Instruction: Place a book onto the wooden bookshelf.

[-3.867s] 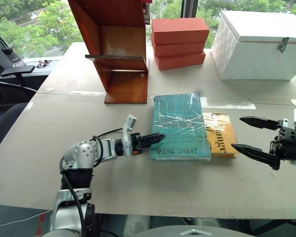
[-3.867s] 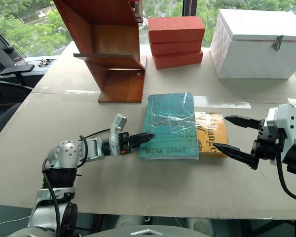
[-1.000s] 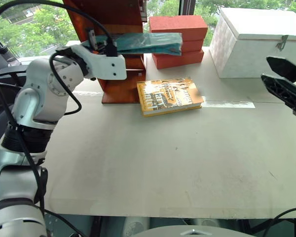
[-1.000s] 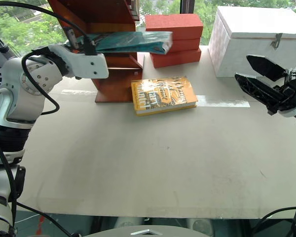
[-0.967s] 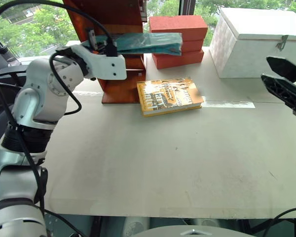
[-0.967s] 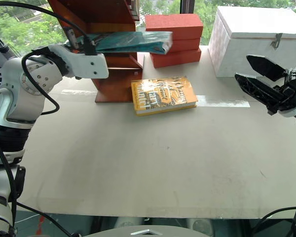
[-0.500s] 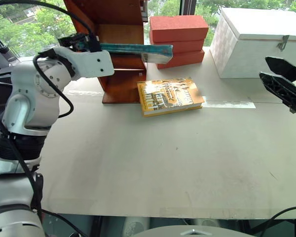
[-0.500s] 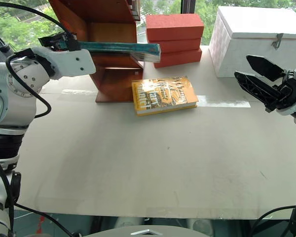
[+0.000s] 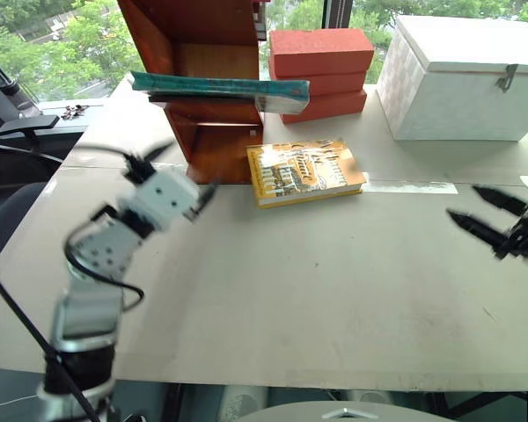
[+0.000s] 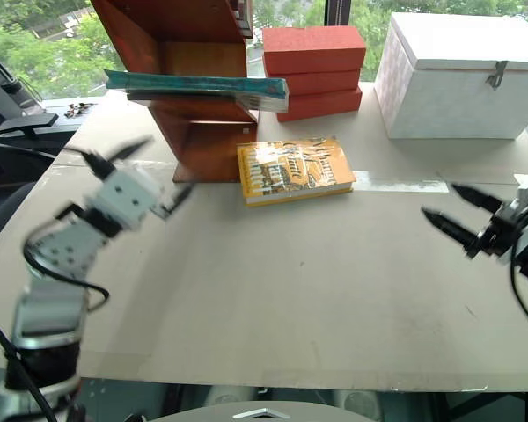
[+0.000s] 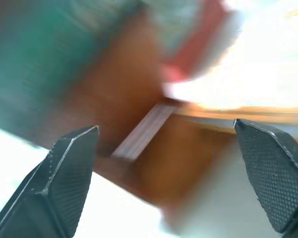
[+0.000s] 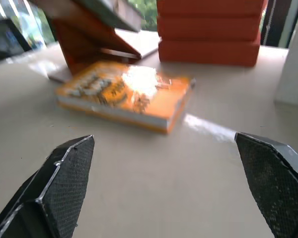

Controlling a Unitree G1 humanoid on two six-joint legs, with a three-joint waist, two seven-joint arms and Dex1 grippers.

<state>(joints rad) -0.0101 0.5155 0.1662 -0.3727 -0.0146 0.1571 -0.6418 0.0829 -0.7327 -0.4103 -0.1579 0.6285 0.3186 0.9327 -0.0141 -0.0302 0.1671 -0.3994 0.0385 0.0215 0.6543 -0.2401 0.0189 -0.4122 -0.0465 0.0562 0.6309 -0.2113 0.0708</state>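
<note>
Teal-green book is lying flat on the wooden bookshelf board, overhanging both sides; left gripper and right gripper are being held released and empty, so only retreat is being called for.

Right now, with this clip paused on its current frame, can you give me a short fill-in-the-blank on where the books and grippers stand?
1. The teal book lies flat on the wooden bookshelf's shelf ____.
2. The yellow-orange book lies on the ____.
3. The left gripper and right gripper are both ____ and hold nothing.
4. The red blocks stand between the bookshelf and the white ____.

Missing words: board; table; open; box
</note>
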